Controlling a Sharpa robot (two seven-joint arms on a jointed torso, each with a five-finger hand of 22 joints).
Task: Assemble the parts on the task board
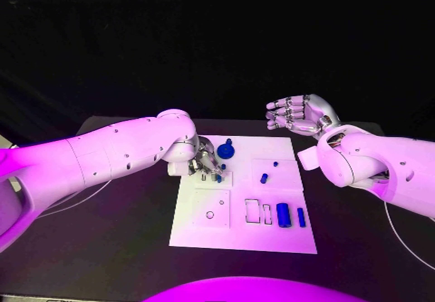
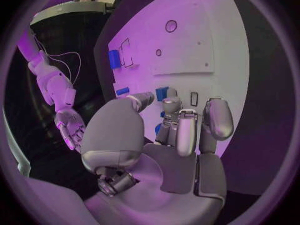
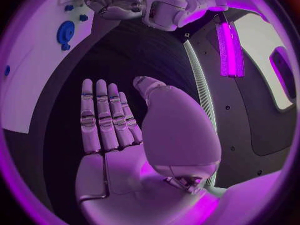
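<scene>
Nearest my head camera, the task board (image 1: 243,242) lies flat on the black worktop (image 1: 109,251), with a blue cylinder (image 1: 283,214) and a slimmer blue bar (image 1: 301,217) resting on it well apart from both hands. My left hand (image 1: 201,160) is raised over the board's far corner, fingers curled over a small raised block there; the left wrist view shows a small blue part (image 2: 162,93) just beyond the fingertips (image 2: 186,130), but I cannot tell whether they actually pinch anything. A round blue part (image 1: 225,150) sits just beside that hand. My right hand (image 1: 299,114) hovers off the board, palm open, fingers slightly curled and side by side, holding nothing. I judge I'm seating a small part at that corner; next I need a careful press, then a clean lift away
</scene>
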